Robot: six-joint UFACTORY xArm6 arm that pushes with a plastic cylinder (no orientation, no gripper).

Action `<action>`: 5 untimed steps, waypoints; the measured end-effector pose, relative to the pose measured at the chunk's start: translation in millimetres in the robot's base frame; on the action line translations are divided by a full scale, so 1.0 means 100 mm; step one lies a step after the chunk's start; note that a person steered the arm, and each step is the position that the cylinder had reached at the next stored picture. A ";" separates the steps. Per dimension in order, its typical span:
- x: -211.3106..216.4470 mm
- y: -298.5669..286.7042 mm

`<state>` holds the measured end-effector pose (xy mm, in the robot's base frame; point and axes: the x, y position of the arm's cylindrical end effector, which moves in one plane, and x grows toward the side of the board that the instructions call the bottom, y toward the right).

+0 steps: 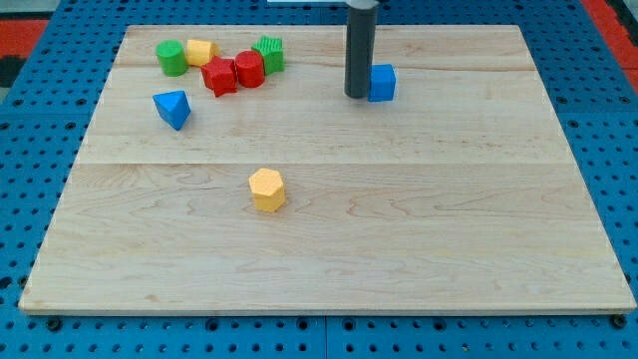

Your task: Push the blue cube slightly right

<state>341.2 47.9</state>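
The blue cube (382, 83) sits on the wooden board (329, 249) near the view's top, right of centre. My tip (357, 95) is at the end of the dark upright rod and stands right against the cube's left side, seemingly touching it.
A blue wedge-like block (172, 108) lies at the left. A cluster at the top left holds a green cylinder (171, 57), a yellow block (201, 51), a red star-like block (219, 76), a red cylinder (249, 69) and a green star-like block (268, 53). A yellow hexagonal block (267, 188) sits mid-board.
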 end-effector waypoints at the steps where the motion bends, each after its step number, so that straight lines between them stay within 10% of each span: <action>1: -0.22 0.46; 3: -0.41 -0.12; 5: -0.92 0.70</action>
<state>249.0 118.1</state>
